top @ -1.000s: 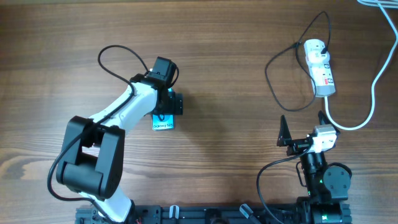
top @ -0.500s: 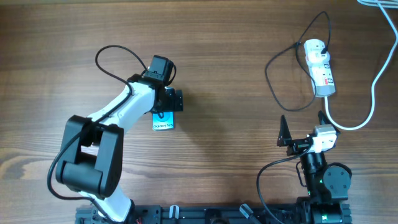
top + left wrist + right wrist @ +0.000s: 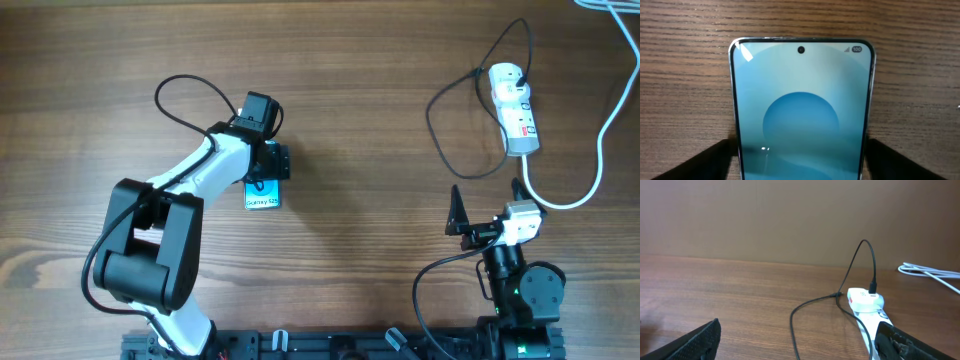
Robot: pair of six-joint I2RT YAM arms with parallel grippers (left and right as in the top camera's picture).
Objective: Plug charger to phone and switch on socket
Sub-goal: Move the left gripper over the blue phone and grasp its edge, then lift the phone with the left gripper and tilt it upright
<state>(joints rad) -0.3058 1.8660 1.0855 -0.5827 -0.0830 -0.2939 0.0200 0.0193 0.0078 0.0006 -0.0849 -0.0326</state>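
- The table (image 3: 380,90) is brown wood with lines running across it.
- A phone (image 3: 800,110) lies flat on it on the left side, blue-green screen facing up.
- A white socket (image 3: 514,122) lies far away on the right side.
- A white plug (image 3: 503,72) sits in the top end of the socket.
- A thin black charger (image 3: 430,120) cable runs from the plug and loops over the wood.
- A thick white cord (image 3: 565,207) comes out of the socket's bottom end and bends away to the right.

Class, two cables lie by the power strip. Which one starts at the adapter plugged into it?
The thin black charger cable, looping left; the thick white cord leaves the strip's end instead.
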